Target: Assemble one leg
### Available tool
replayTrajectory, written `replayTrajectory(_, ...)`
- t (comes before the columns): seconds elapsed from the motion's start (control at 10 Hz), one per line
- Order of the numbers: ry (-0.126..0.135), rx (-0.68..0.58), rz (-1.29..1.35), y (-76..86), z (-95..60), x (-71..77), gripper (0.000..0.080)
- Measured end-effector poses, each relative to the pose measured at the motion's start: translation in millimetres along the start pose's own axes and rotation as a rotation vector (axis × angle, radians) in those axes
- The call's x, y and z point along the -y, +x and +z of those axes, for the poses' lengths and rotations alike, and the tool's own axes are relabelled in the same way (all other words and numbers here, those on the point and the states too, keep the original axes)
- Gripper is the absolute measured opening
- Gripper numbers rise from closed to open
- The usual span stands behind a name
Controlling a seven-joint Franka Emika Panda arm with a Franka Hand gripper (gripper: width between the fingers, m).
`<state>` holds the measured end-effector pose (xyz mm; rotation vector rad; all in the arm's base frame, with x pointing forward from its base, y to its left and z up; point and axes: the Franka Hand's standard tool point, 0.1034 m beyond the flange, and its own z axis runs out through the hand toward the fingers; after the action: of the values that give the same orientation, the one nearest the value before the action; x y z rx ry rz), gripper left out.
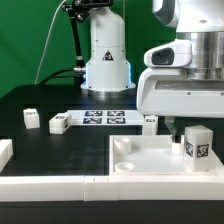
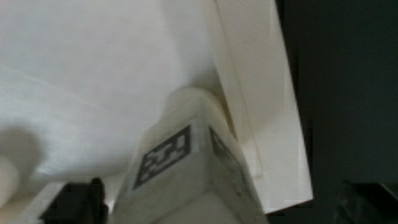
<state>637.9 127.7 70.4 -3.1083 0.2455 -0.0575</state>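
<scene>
The leg (image 1: 197, 143) is a small white block with a black-and-white tag. It stands upright in the corner of the large white tray piece (image 1: 150, 160) at the exterior view's right. My gripper (image 1: 191, 126) hangs just over it, one dark finger (image 1: 172, 128) beside it with a gap. In the wrist view the leg (image 2: 178, 160) rises between the two dark fingertips (image 2: 80, 200). They stand wide apart and do not touch it, with the gripper (image 2: 228, 205) open around it. The tray's raised rim (image 2: 258, 80) runs beside the leg.
Other small tagged blocks stand on the black table (image 1: 31, 118), (image 1: 59, 123), (image 1: 150, 121). The marker board (image 1: 105, 117) lies behind the tray. A white border bar (image 1: 45, 186) runs along the front, a white piece (image 1: 5, 150) at the exterior view's left. The robot base (image 1: 107, 60) stands behind.
</scene>
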Motion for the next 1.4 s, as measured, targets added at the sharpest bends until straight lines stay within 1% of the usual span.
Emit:
replayTrajectory(0.1,-0.015,0.002,-0.125,2.4,-0.7,-1.1,0.0649)
replayTrajectory(0.3,-0.021,0.001,-0.309,4.8,-0.9,-6.8,0.0649)
replayTrajectory(0.5,-0.024,0.002,-0.427,5.2,-0.8,-8.1,0.0649)
replayTrajectory(0.6,-0.024,0.002,-0.403,5.1,-0.8,-7.9,0.0549)
replayTrajectory(0.7,-0.024,0.002,-0.403,5.1,-0.8,-8.1,0.0549)
replayTrajectory(0.8,-0.024,0.002,-0.403,5.1,-0.7,-8.0,0.0368)
replayTrajectory(0.9,-0.024,0.003,-0.394,4.8,-0.4,-8.2,0.0291)
replayTrajectory(1.1,-0.023,0.002,-0.352,4.7,-0.2,-8.4,0.0291)
replayTrajectory(1.2,-0.018,0.002,-0.287,4.5,0.0,-7.9,0.0291)
replayTrajectory(1.3,-0.01,0.002,-0.086,3.6,0.2,-6.4,0.0291)
replayTrajectory(1.4,-0.01,0.001,-0.015,3.5,0.3,-5.9,0.0291)
